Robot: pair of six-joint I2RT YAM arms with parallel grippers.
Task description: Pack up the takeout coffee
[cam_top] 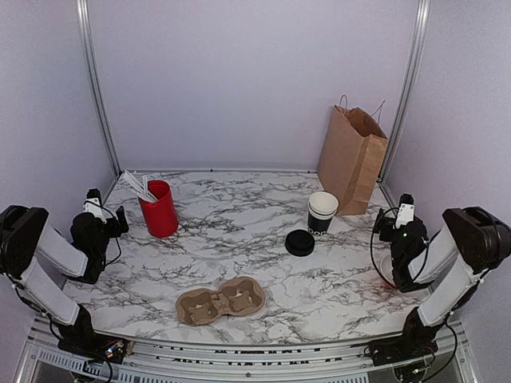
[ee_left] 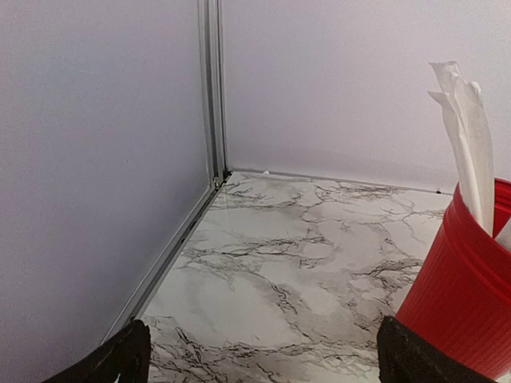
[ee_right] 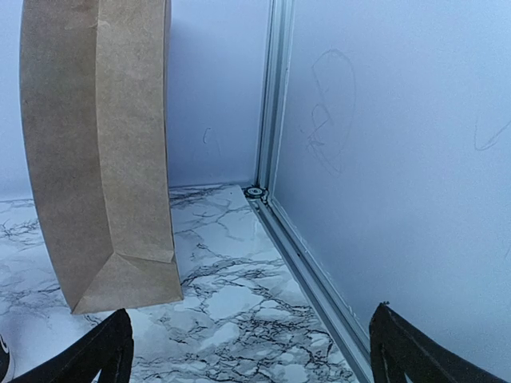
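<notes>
We see the takeout coffee cup (cam_top: 322, 212) standing upright on the marble counter (cam_top: 239, 215), right of centre, with its white rim uncovered. Its round black lid (cam_top: 300, 242) lies flat on the counter just beside it, on the near left side. The brown paper bag (cam_top: 352, 159) stands upright in the far right corner, just behind and to the right of the cup. Our left tool (ee_left: 267, 363) hovers at the left edge with its jaws wide apart and nothing between them; beside it is the red cup (ee_left: 459, 303), with the white sticks (ee_left: 467, 136) poking out of its top. Our right tool (ee_right: 255, 359) sits at the right edge, also spread wide and holding nothing, facing the foot of the bag and the corner post. A cardboard carrier (cam_top: 220, 300) with two wells lies flat near the front edge, well apart from the cup and from both tools.
</notes>
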